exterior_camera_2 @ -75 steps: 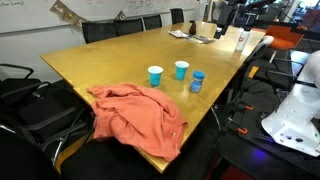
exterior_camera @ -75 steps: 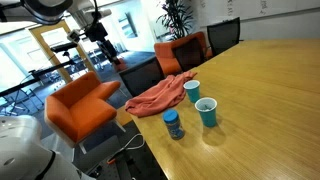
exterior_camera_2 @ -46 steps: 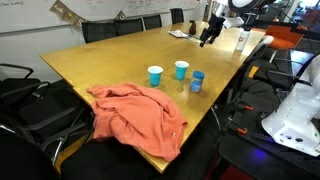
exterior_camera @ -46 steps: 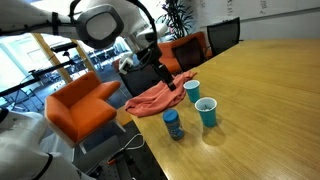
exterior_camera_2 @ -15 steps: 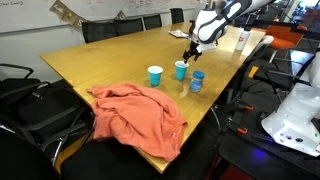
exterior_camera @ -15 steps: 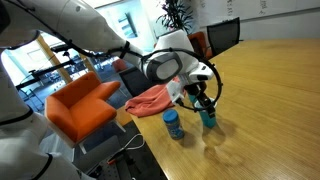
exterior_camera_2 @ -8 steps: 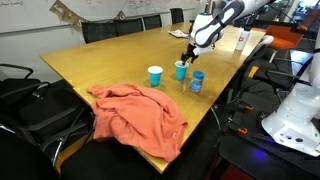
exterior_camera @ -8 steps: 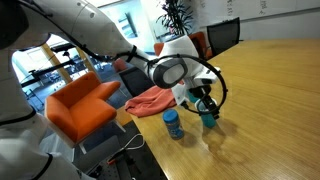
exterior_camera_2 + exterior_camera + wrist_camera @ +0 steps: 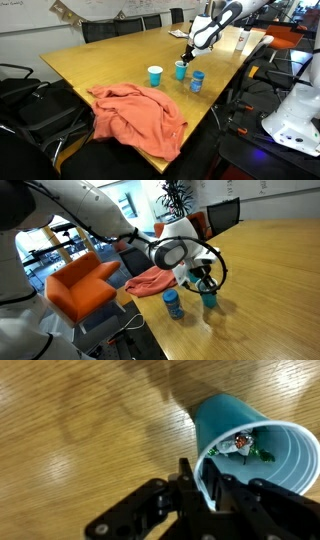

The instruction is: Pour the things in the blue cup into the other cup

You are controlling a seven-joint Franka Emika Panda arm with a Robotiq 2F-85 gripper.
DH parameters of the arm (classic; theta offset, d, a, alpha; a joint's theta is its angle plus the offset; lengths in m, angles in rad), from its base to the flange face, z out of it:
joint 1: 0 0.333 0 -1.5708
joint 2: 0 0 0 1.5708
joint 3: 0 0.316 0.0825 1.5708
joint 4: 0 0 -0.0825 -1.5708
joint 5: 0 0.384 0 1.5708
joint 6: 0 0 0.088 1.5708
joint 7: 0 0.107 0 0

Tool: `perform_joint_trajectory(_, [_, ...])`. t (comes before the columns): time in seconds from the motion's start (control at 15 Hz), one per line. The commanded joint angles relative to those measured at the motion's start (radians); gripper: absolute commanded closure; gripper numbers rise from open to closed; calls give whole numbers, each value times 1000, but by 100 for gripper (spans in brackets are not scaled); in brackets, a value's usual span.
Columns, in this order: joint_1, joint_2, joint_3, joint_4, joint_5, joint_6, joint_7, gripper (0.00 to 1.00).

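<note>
The blue cup [image 9: 228,418] stands upright on the wooden table, with small green, red and white things [image 9: 241,446] in its bottom. My gripper [image 9: 206,472] comes down on its near rim, one finger inside and one outside, pinching the wall. In both exterior views the gripper [image 9: 205,282] [image 9: 187,56] sits on top of this cup [image 9: 209,299] [image 9: 180,72]. The other cup [image 9: 155,76] stands a little apart; my arm hides it in one exterior view.
A small dark-blue jar [image 9: 173,304] [image 9: 197,81] stands close beside the blue cup. An orange-pink cloth [image 9: 150,278] [image 9: 135,115] hangs over the table's edge [image 9: 215,105]. Orange and black chairs [image 9: 82,285] ring the table.
The gripper dropped the last bit onto the blue cup's rim and its fingers closed from wide open onto the cup wall. The cups have not moved.
</note>
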Motion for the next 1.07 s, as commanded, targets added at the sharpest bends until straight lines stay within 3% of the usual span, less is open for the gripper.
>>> perform_joint_trajectory(0.0, [28, 13, -20, 13, 10, 25, 18, 100])
perform_joint_trajectory(0.6, [76, -77, -29, 64, -25, -39, 13, 99])
perform_joint_trajectory(1.0, [142, -123, -16, 116, -134, -41, 4, 99])
